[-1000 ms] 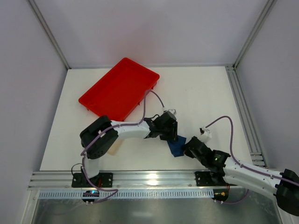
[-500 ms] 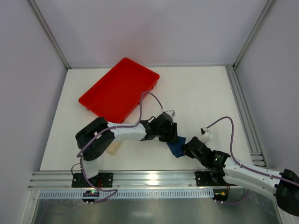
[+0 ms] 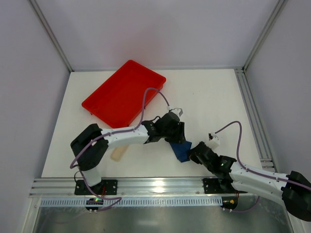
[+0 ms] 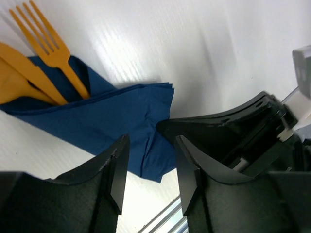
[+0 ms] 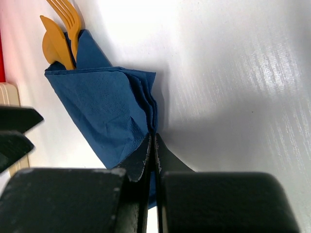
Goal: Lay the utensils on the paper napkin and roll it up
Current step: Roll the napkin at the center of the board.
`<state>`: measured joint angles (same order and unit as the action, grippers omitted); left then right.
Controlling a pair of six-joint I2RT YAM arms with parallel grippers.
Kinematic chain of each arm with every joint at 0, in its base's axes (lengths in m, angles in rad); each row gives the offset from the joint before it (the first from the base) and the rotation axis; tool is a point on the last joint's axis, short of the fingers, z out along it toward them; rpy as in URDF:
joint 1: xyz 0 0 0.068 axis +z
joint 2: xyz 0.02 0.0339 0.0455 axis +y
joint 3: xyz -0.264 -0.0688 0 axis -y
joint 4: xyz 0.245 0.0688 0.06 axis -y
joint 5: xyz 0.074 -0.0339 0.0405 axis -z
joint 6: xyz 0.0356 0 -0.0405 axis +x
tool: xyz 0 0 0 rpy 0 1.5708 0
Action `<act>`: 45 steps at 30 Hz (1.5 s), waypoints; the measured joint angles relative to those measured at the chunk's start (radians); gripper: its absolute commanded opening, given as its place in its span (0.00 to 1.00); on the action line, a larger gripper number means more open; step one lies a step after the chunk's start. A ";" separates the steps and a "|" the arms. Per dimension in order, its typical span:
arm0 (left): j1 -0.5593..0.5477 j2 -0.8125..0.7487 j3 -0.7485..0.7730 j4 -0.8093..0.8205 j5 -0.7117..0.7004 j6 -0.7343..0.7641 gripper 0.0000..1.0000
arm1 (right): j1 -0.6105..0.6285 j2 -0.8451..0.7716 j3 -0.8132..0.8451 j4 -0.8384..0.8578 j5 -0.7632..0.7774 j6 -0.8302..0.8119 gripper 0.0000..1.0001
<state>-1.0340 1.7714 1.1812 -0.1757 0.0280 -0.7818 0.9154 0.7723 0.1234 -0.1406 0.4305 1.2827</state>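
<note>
The navy paper napkin (image 3: 182, 151) lies folded on the table between both grippers. It shows in the left wrist view (image 4: 104, 124) and the right wrist view (image 5: 104, 114). Orange utensils poke out of its far end: a fork (image 4: 51, 46) and flat pieces (image 4: 19, 73) in the left wrist view, a fork (image 5: 70, 19) and a rounded piece (image 5: 54, 42) in the right wrist view. My right gripper (image 5: 151, 141) is shut on the napkin's layered edge. My left gripper (image 4: 148, 167) is open just above the napkin, holding nothing.
A red tray (image 3: 124, 92) sits at the back left. A pale beige flat strip (image 3: 117, 153) lies near the left arm and shows at the left edge of the right wrist view (image 5: 7, 97). The table's front rail (image 3: 155, 184) runs close in front of the grippers.
The left arm has lifted and shifted slightly, its gripper staying over the napkin's upper end. The right gripper has edged a little left on the napkin.
</note>
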 measured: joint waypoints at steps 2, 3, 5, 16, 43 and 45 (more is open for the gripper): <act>0.000 -0.024 -0.046 0.017 0.015 -0.011 0.43 | 0.002 0.013 0.003 0.006 0.000 0.016 0.04; -0.002 -0.031 -0.074 0.032 0.026 -0.023 0.41 | 0.003 0.018 0.005 0.007 0.001 0.026 0.04; -0.007 -0.032 -0.124 0.071 0.048 -0.037 0.40 | 0.006 0.029 0.008 0.010 0.002 0.041 0.04; -0.040 -0.012 -0.193 0.211 0.130 -0.084 0.36 | 0.017 0.024 0.012 0.001 0.008 0.086 0.04; -0.100 0.068 -0.174 0.219 0.097 -0.049 0.36 | 0.019 -0.158 0.109 -0.293 0.069 -0.009 0.37; -0.101 0.068 -0.177 0.224 0.098 -0.037 0.36 | 0.014 -0.192 0.150 -0.320 0.079 -0.087 0.37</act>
<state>-1.1351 1.8389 1.0039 0.0486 0.1265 -0.8188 0.9298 0.5808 0.2737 -0.4606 0.5091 1.1961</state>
